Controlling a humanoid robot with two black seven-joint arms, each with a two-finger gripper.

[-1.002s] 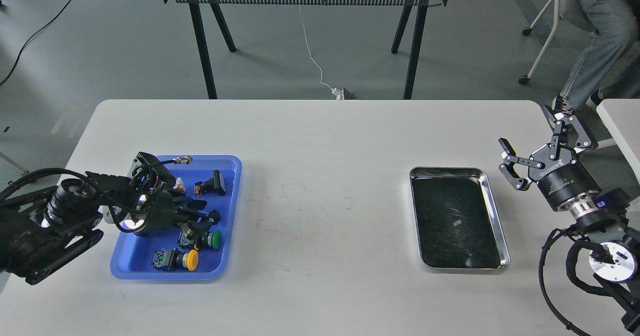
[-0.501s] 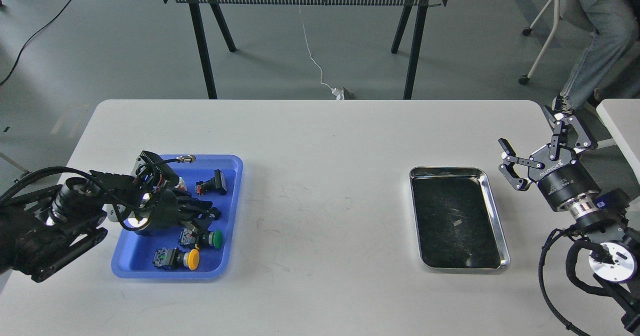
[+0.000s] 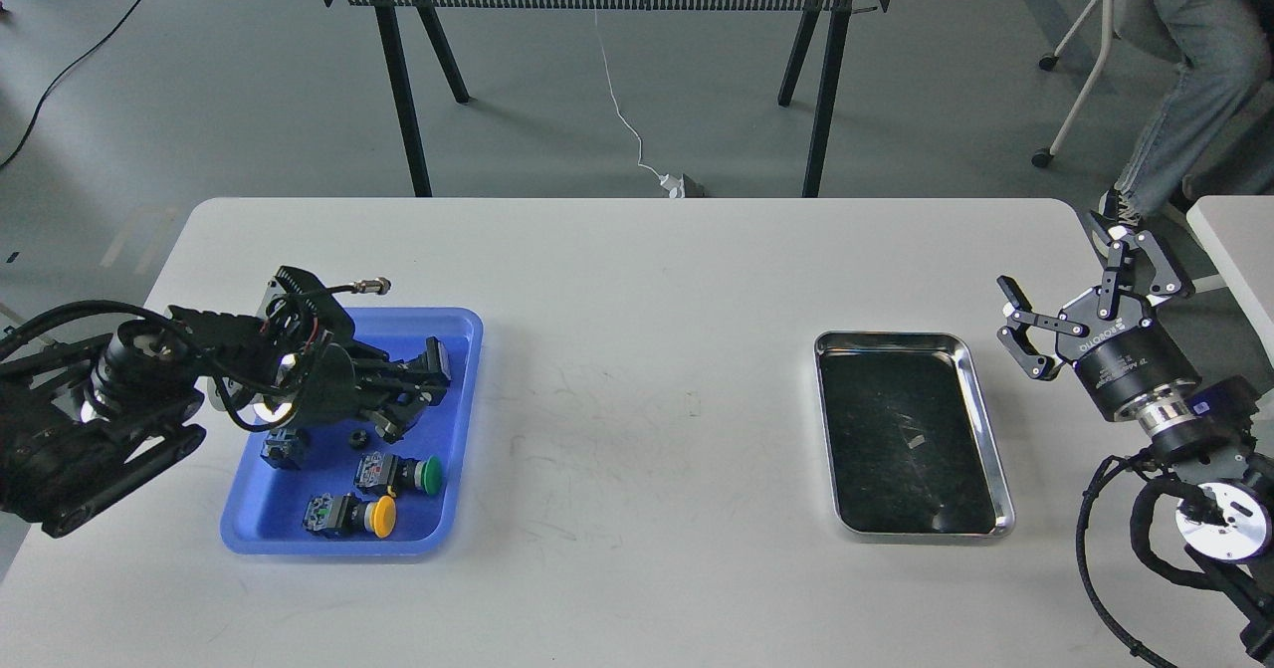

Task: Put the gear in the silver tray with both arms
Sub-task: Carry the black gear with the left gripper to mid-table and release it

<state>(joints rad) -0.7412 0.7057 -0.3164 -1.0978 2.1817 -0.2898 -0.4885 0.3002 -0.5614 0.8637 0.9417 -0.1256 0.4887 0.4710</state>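
Two arms ready: left gripper [image 3: 403,404], grip unreadable, hangs over the blue tray [image 3: 460,429] to pick; right gripper [image 3: 1080,280] waits spread beside the silver tray [image 3: 985,429].

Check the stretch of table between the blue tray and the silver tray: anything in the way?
Nothing visible. The table between the blue tray and the silver tray is bare, and the silver tray holds nothing.

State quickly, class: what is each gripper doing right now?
Left gripper: over the blue tray, too dark to tell whether open, shut or holding anything.
Right gripper: open, empty, beside the silver tray.
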